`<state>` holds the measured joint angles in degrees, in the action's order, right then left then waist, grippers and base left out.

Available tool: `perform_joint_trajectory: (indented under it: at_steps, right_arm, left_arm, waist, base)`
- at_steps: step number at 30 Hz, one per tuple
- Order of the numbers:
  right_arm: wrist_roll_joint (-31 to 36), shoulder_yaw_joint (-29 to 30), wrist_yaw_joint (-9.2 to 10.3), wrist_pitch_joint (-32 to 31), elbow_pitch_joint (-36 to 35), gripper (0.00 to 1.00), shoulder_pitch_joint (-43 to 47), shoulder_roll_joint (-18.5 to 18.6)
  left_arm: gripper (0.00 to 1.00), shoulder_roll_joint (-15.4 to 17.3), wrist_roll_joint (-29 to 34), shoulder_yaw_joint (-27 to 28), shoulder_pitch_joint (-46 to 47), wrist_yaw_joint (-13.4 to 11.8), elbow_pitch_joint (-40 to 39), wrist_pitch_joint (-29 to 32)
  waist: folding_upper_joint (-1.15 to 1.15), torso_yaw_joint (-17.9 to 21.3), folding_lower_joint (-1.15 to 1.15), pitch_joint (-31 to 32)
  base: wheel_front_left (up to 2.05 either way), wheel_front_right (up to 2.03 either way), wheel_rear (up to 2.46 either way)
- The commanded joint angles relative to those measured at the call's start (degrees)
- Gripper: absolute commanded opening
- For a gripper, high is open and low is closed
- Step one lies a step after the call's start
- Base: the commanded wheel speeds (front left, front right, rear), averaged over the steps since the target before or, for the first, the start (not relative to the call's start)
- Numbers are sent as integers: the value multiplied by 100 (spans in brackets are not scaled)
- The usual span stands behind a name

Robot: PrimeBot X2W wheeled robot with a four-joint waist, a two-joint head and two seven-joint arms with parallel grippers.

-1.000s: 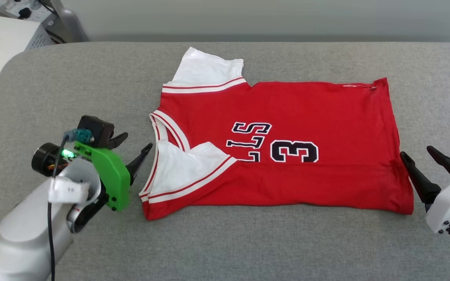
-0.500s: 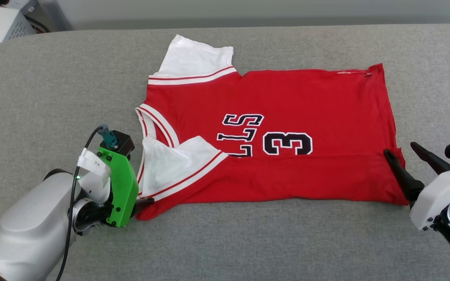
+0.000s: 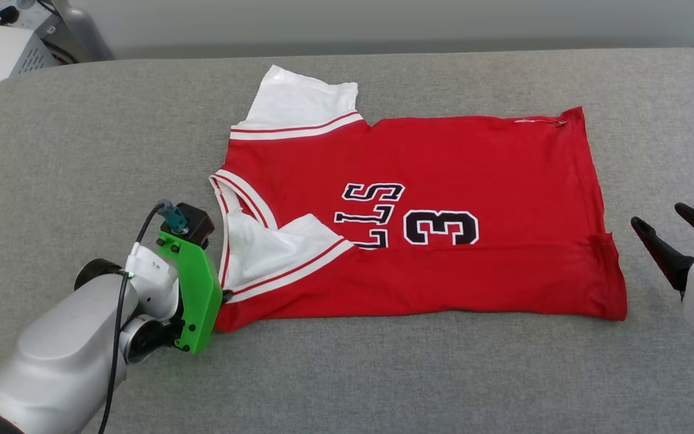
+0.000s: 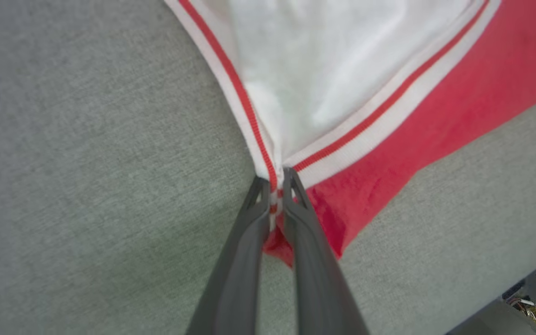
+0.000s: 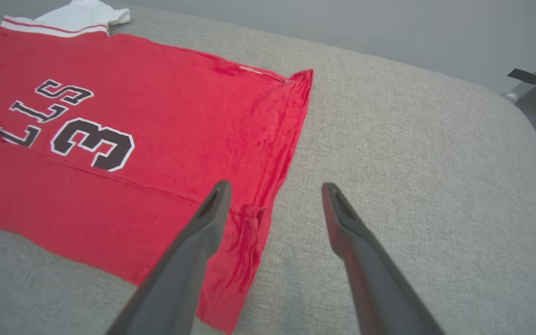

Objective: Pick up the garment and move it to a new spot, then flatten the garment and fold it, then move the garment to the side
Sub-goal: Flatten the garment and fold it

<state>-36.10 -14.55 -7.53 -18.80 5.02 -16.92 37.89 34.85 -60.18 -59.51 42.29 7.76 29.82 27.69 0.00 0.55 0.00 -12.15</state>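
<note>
The garment (image 3: pixel 443 175) is lying flat in the middle of the worktop (image 3: pixel 347 374), collar pointing to 9 o'clock and hem to 3 o'clock in the head view. Its near strip is lying doubled over. The near sleeve (image 3: pixel 268 253), white, is folding across the chest, so the lettering is showing only "LLS" and a "3", with the rest hidden. The red knit is looking soft and faintly fuzzy, and the trim is running in ribbed red and white stripes. The far sleeve (image 3: pixel 299 99) is sticking out at 11 o'clock.

The left hand (image 4: pixel 275 179) is pinching the corner at 8 o'clock where collar and sleeve trim are meeting, its slim dark fingers together on the cloth. In the head view a green bracket (image 3: pixel 196 301) is covering them. The right hand (image 5: pixel 276 184) is standing near the hem at 3 o'clock with fingers wide apart, gripping nothing, and the frame edge is cutting off its arm. A grey woven cover with rounded corners is wrapping the worktop.
</note>
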Motion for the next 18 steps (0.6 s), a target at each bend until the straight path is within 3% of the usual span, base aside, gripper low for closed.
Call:
perform_joint_trajectory:
  at_steps: [1, 5, 10, 18]
  right_arm:
    - [-154, -84, 4, -342, -102, 100, -104, 155]
    - [-621, -325, 4, -1423, -263, 100, -138, 575]
    - [-861, -588, 4, -2260, -168, 100, -226, 777]
    - [-691, -923, 4, -2369, 633, 100, -431, 436]
  left_arm:
    - [0, 39, 18, -38, -30, -28, -87, -120]
    - [0, 180, 63, -50, 29, -28, -384, -352]
    - [0, 274, 162, -94, 114, -29, -636, -432]
    - [0, 149, 378, -189, 261, -52, -712, -501]
  waist:
    - [0, -70, 0, 58]
    - [0, -147, 0, 74]
    - [0, -273, 0, -8]
    - [0, -453, 0, -267]
  base:
    - [0, 0, 0]
    - [0, 0, 0]
    - [0, 0, 0]
    - [0, 0, 0]
